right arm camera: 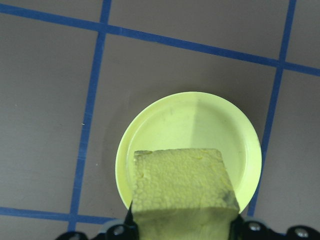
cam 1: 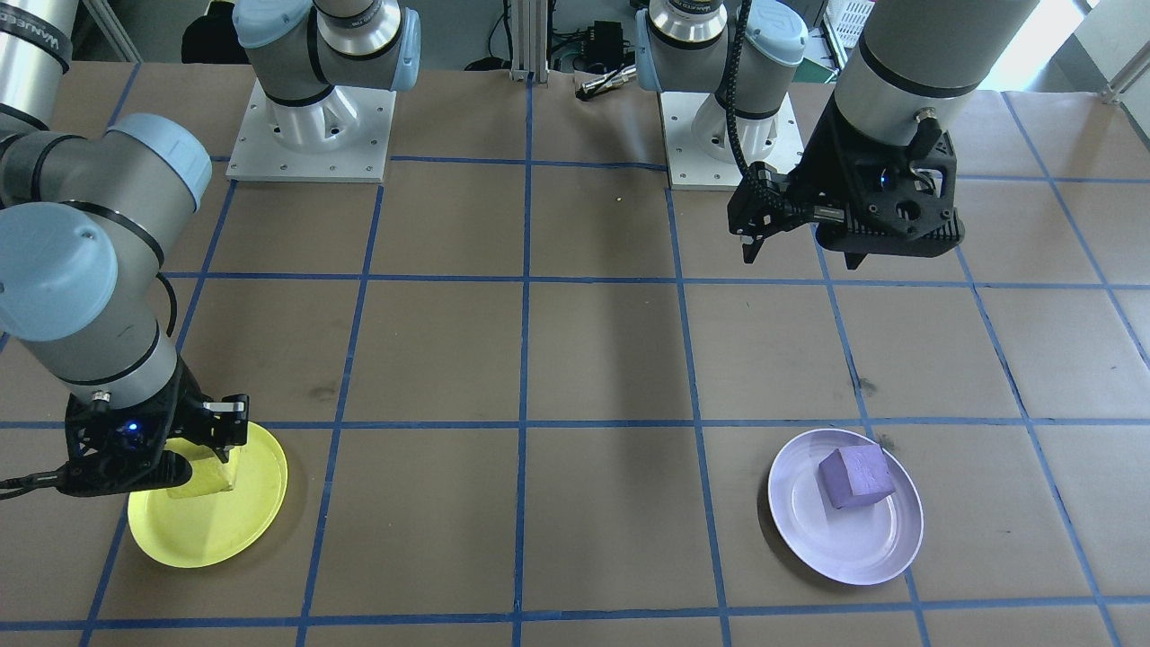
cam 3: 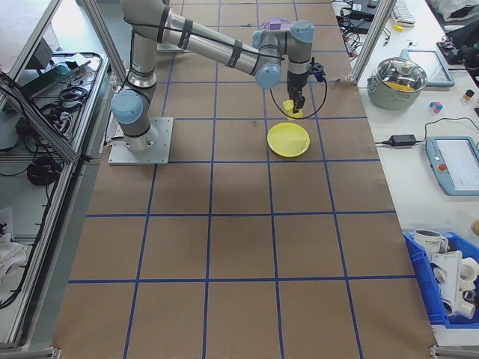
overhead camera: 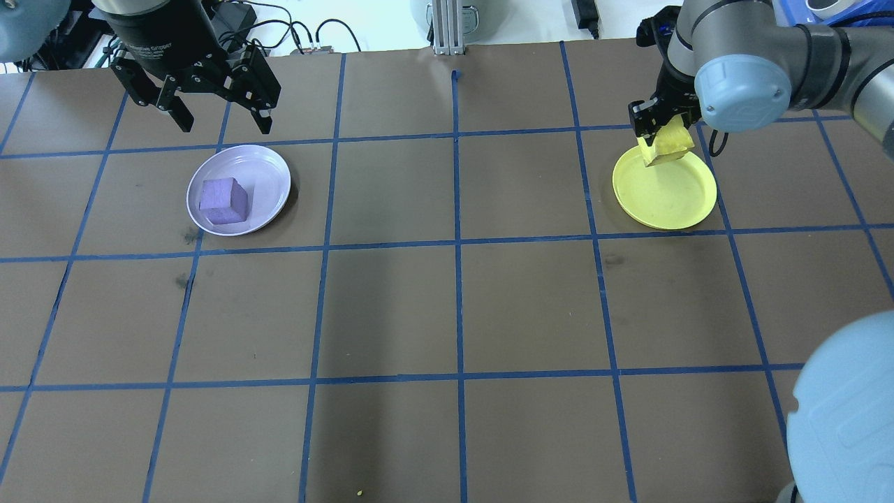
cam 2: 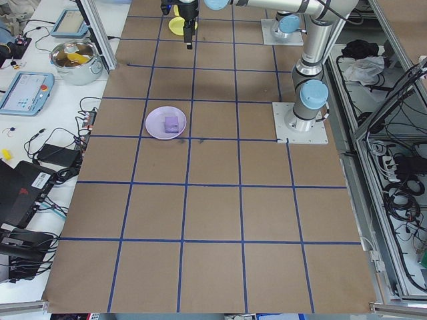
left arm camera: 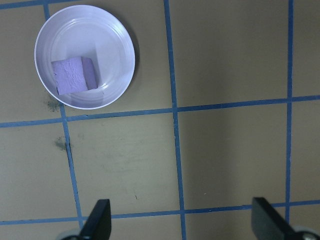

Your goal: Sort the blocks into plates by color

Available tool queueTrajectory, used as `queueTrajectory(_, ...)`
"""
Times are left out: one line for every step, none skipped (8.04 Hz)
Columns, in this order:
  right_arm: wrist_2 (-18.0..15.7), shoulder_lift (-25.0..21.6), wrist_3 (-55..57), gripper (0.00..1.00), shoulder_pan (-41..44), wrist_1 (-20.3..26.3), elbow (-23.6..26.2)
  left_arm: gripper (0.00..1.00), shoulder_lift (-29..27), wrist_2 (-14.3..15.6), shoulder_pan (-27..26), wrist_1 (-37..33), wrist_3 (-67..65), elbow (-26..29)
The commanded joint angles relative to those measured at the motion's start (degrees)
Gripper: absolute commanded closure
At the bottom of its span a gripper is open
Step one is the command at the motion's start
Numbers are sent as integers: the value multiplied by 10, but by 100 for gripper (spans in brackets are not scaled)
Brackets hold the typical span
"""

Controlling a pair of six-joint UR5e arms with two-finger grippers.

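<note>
On a brown paper-covered table (overhead camera: pixel 447 307) crossed by a grid of blue tape lines (overhead camera: pixel 457 244): two round shallow plastic plates with raised rims, well apart at opposite sides. On the robot's left, a pale lavender plate (overhead camera: pixel 269 175) holding a small matte purple foam-like cube with rough faces (overhead camera: pixel 223 201), resting flat inside the rim, a little off centre. Above and beyond that plate, raised clear of the table, the left two-finger gripper (overhead camera: pixel 218 115), black fingers (overhead camera: pixel 264 117) spread wide apart with nothing between them; in the left wrist view, only the two fingertips at the bottom edge, far apart, with the lavender plate (left arm camera: pixel 115 50) and purple cube (left arm camera: pixel 75 75) in the upper left corner. On the robot's right, a bright yellow plate (overhead camera: pixel 670 202) with the right two-finger gripper (overhead camera: pixel 663 136) over its far rim, fingers closed against the sides of a bright yellow foam-like cube with a pitted surface (overhead camera: pixel 668 143), held above the plate. In the right wrist view, yellow cube (right arm camera: pixel 182 190) filling the lower middle, clamped between the finger bases, with the yellow plate (right arm camera: pixel 220 125) directly beneath. The cube does not touch the plate. In the front-facing view, same gripper (cam 1: pixel 211 449) low over the near-left plate (cam 1: pixel 216 539), cube (cam 1: pixel 211 474) partly hidden behind the black gripper body. At the table's back edge, two white square arm bases (cam 1: pixel 310 135) and a tangle of cables (overhead camera: pixel 300 35).
</note>
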Motion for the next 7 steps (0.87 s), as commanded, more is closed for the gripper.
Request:
queueTrajectory(-47, 48, -20, 100, -12, -35, 1, 0, -1, 0, 0, 0, 0, -1)
queueTrajectory(-52, 63, -19, 100, -12, -37, 3, 0, 2, 0, 0, 0, 0, -1)
queueTrajectory(-52, 72, -19, 89, -12, -37, 3, 0, -2, -1, 0, 0, 0, -1)
queueTrajectory(-50, 75, -14, 18, -12, -38, 3, 0, -6, 0, -1, 1, 0, -2)
queueTrajectory(-52, 76, -17, 6, -12, -41, 1, 0, -8, -3, 0, 1, -1, -1)
queueTrajectory(-53, 74, -16, 0, -12, -39, 1, 0, -10, -3, 0, 3, -1, -1)
queueTrajectory(-53, 69, -14, 0, -12, -37, -1, 0, -5, -3, 0, 4, -1, -1)
